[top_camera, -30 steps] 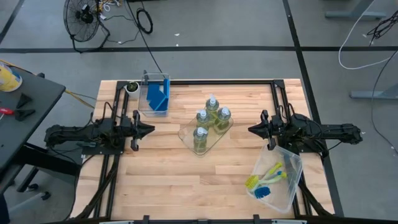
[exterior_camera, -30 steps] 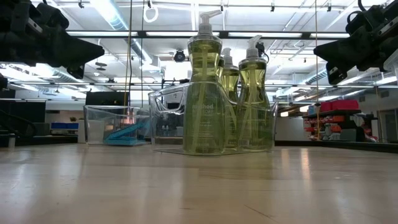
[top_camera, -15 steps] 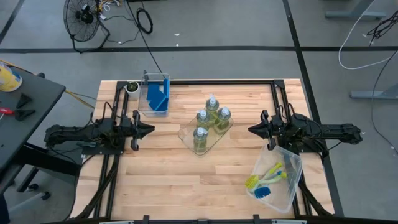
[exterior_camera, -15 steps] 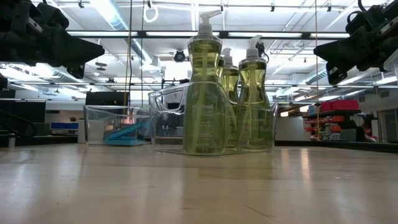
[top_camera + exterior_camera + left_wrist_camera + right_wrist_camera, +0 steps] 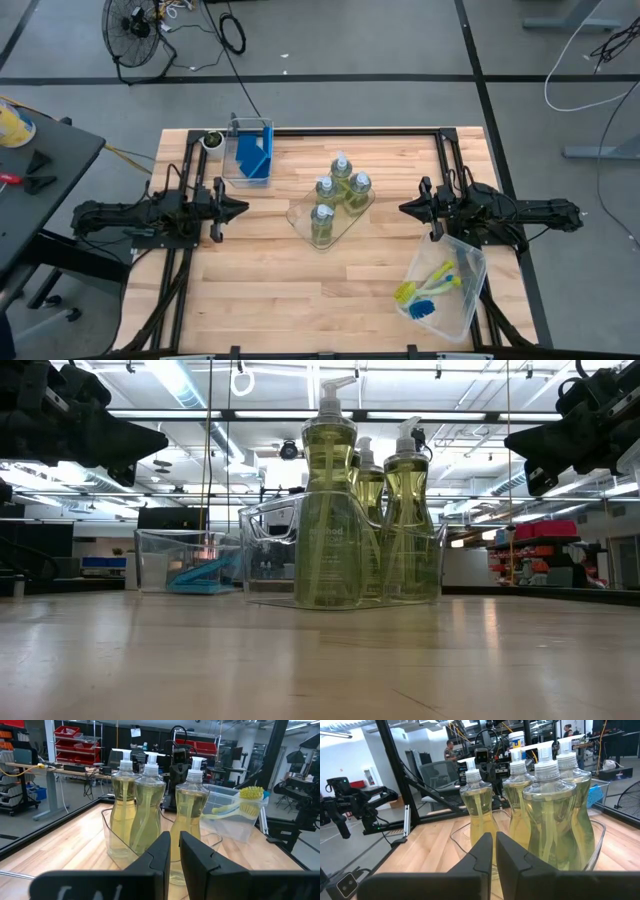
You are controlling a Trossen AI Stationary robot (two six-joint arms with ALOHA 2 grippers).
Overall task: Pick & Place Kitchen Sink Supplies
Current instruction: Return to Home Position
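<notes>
Four clear bottles [image 5: 322, 222] of yellow-green liquid stand upright and close together in a clear bin in the middle of the desk [image 5: 260, 290], between the two arms and touched by neither. The left gripper [image 5: 240, 208] hangs over the desk near its left edge and points inward at the bottles. In its wrist view the fingers [image 5: 156, 855] are drawn together with only a thin slit between them and nothing in it, and the bottles stand well ahead of the tips. The right gripper [image 5: 403, 208] mirrors it near the right edge, its fingers [image 5: 481, 851] likewise pressed almost together on nothing, with the bottles straight ahead and apart from them. Flat blue sponges [image 5: 255, 155] lie in a clear bin [image 5: 232, 165] by the desk's left corner on the edge that is uppermost from above, beyond the left gripper and clear of it. Two yellow-green brushes [image 5: 432, 277] and a blue brush [image 5: 422, 308] lie together in a third clear bin [image 5: 470, 290] at the right corner on the opposite edge, beside the right arm and behind its fingertips.
</notes>
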